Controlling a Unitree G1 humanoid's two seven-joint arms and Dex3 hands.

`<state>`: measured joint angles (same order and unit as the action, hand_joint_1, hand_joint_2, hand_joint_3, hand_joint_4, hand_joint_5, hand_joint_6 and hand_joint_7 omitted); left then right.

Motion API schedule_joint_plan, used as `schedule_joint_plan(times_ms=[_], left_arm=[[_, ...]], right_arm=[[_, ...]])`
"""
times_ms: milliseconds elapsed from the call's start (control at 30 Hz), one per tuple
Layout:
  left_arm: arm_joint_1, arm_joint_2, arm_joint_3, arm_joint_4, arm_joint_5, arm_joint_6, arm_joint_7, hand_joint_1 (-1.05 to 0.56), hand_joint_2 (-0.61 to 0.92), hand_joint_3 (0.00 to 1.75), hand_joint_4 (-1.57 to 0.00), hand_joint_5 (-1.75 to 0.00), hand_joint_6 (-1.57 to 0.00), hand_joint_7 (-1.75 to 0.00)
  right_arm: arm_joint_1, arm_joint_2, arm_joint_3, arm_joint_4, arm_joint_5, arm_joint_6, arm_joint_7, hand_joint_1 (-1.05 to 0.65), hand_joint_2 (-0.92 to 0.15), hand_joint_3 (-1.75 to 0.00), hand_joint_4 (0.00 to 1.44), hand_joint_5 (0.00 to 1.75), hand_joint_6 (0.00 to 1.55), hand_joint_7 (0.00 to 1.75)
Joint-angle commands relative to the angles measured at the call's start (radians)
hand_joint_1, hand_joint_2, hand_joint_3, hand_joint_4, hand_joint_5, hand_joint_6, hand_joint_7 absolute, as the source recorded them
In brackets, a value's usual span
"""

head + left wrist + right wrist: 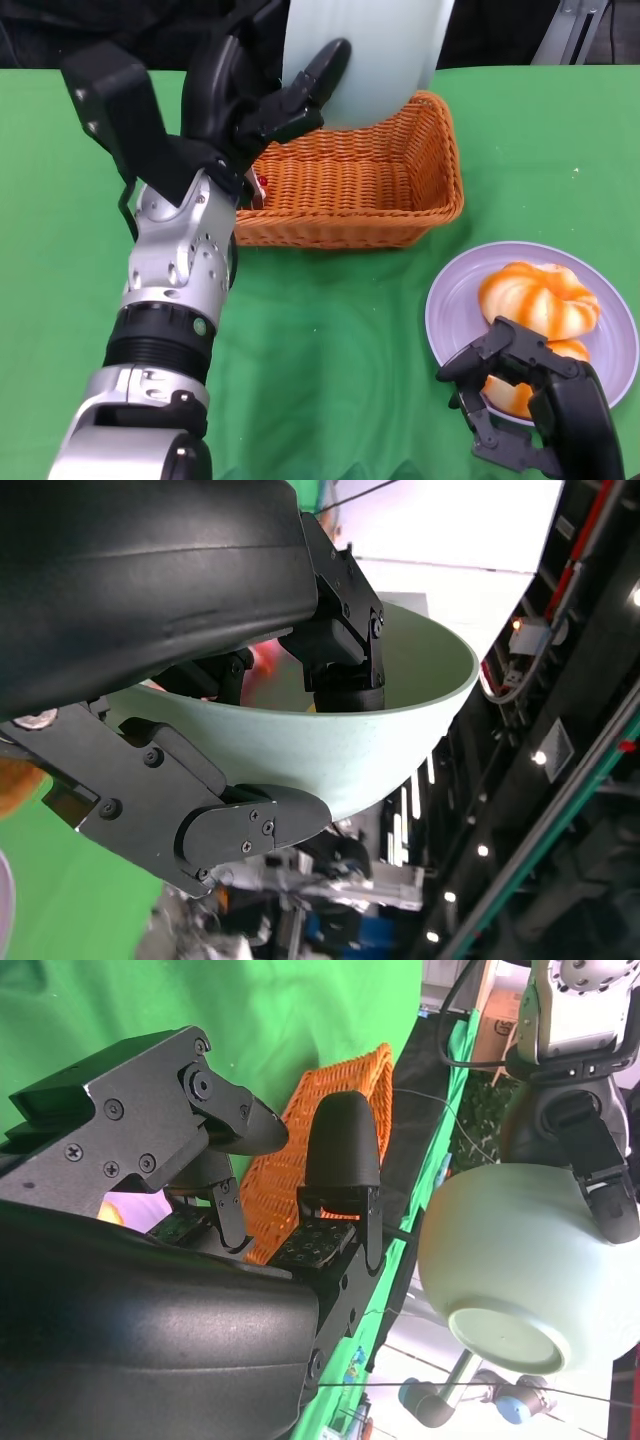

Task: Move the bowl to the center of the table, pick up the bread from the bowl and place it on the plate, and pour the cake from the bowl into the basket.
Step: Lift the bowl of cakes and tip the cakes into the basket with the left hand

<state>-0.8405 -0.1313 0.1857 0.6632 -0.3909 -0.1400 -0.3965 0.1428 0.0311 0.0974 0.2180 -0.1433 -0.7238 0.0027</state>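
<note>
My left hand (250, 105) grips the rim of the pale green bowl (365, 55) and holds it tipped on its side above the orange wicker basket (350, 185). A small red and white piece (260, 187) shows at the basket's left end, under that hand. In the left wrist view the fingers (340, 650) clamp the bowl (400, 740) inside and out; a blurred red patch (265, 668) lies by them. The glazed orange bread (538, 298) sits on the lavender plate (455, 305). My right hand (530, 410) hovers at the plate's near edge, fingers nearly shut, holding nothing.
Green cloth (330, 350) covers the table, with bare room in front of the basket and to the left of my left arm. The right wrist view shows the lifted bowl (530, 1260) beyond the basket (345, 1100), with lab equipment behind.
</note>
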Motion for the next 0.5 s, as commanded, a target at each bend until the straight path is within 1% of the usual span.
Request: schedule_joint_plan(times_ms=[33, 133, 267, 367, 500], left_arm=[[0.016, -0.006, 0.029, -0.079, -0.064, 0.096, 0.029, -0.1, 0.67, 0.94, -0.81, -1.46, -0.78, -1.42], [0.022, -0.016, 0.054, -0.127, -0.119, 0.197, 0.056, -0.1, 0.7, 0.94, -0.79, -1.46, -0.73, -1.46], [0.025, -0.022, 0.086, -0.161, -0.179, 0.297, 0.082, -0.1, 0.74, 0.9, -0.75, -1.43, -0.7, -1.47], [0.021, -0.022, 0.111, -0.165, -0.22, 0.361, 0.098, -0.13, 0.81, 0.78, -0.71, -1.49, -0.66, -1.49], [0.015, -0.025, 0.138, -0.172, -0.26, 0.428, 0.127, -0.13, 0.86, 0.67, -0.71, -1.49, -0.68, -1.47]], right_arm=[[0.013, -0.019, 0.001, -0.014, 0.008, 0.003, 0.007, -0.02, -0.6, -0.97, 0.8, 1.48, 0.74, 1.21], [0.015, -0.019, -0.001, -0.015, 0.005, 0.003, 0.006, -0.03, -0.59, -0.97, 0.81, 1.47, 0.74, 1.21], [0.017, -0.02, 0.001, -0.015, 0.015, 0.008, 0.017, -0.03, -0.59, -0.97, 0.81, 1.47, 0.73, 1.22], [0.022, -0.019, 0.001, -0.021, 0.012, 0.016, 0.018, -0.04, -0.58, -0.98, 0.8, 1.48, 0.73, 1.23], [0.023, -0.016, 0.001, -0.013, 0.014, 0.008, 0.016, -0.02, -0.57, -1.02, 0.8, 1.49, 0.74, 1.22]])
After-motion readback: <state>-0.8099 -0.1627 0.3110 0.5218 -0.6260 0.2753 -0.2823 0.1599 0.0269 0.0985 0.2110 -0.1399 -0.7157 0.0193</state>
